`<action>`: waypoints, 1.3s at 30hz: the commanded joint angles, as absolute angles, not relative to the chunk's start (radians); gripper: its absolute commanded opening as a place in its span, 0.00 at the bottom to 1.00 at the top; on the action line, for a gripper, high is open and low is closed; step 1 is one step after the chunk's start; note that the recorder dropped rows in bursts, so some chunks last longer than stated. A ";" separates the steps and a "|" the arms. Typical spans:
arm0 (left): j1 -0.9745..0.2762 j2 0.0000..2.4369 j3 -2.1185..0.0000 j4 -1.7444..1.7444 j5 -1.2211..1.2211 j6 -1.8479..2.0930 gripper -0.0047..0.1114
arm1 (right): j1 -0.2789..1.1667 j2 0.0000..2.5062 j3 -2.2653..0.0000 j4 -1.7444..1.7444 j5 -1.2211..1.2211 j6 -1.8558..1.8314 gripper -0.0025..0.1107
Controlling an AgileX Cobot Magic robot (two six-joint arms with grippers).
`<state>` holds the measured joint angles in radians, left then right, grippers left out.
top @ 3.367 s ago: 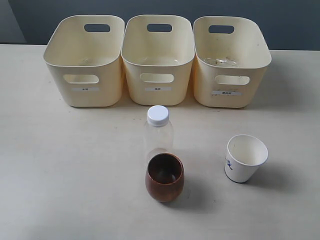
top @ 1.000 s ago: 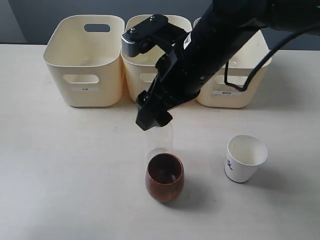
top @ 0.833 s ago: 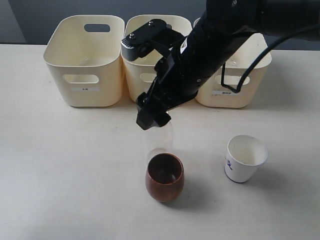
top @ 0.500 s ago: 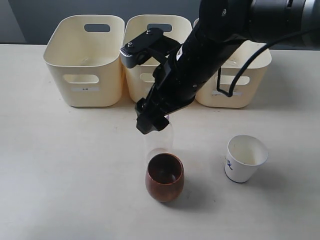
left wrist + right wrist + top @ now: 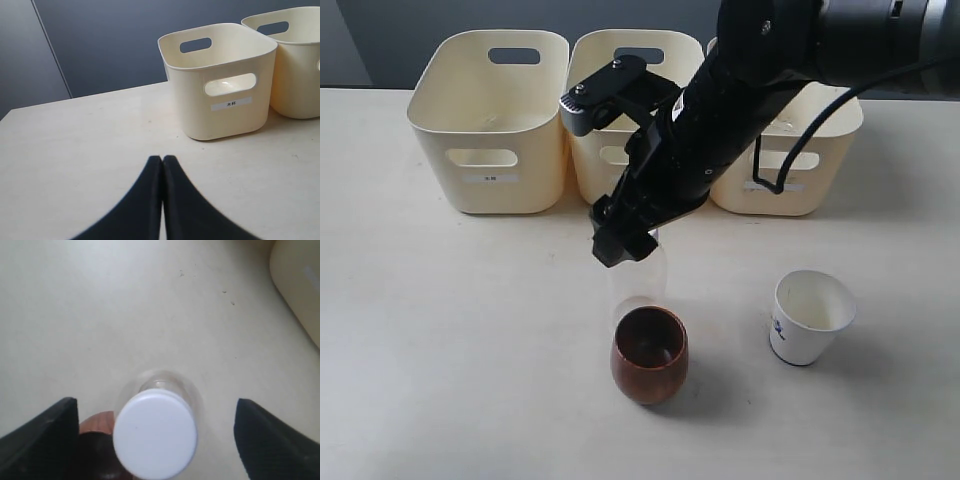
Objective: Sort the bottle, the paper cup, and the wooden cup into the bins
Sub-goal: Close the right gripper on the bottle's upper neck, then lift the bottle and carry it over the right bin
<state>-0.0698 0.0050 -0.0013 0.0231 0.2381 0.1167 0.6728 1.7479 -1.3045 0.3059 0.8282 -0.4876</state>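
Fingers of my right gripper: spread wide, holding nothing, one either side of the white cap of the bottle.

Step, as I judge it: first pick, grasp pending.

Next: I descend and close below the cap, sparing the wooden cup at its 6 o'clock.

Bottle: clear, unlabelled, upright, mid-table. The bins are at its 12 o'clock, the paper cup at 4.

Only one text can be read: 木杯

It stands on a small white label on the front of the left bin, just below that bin's handle slot. Seen from the exterior view, this label is too small to read, as is the blue mark on the paper cup.
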 commanded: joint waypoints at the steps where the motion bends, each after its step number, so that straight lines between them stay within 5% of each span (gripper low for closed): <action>1: -0.073 0.000 0.000 0.020 0.240 0.115 0.04 | 0.676 1.743 -1.310 0.289 0.827 -0.477 0.73; 9: -0.073 0.000 0.000 0.020 0.240 0.115 0.04 | 0.676 1.743 -1.310 0.289 0.835 -0.475 0.57; 16: -0.073 0.000 0.000 0.020 0.240 0.115 0.04 | 0.676 1.743 -1.310 0.258 0.854 -0.475 0.02; 39: -0.073 0.000 0.000 0.020 0.240 0.115 0.04 | 0.676 1.645 -1.310 0.230 0.671 -0.479 0.04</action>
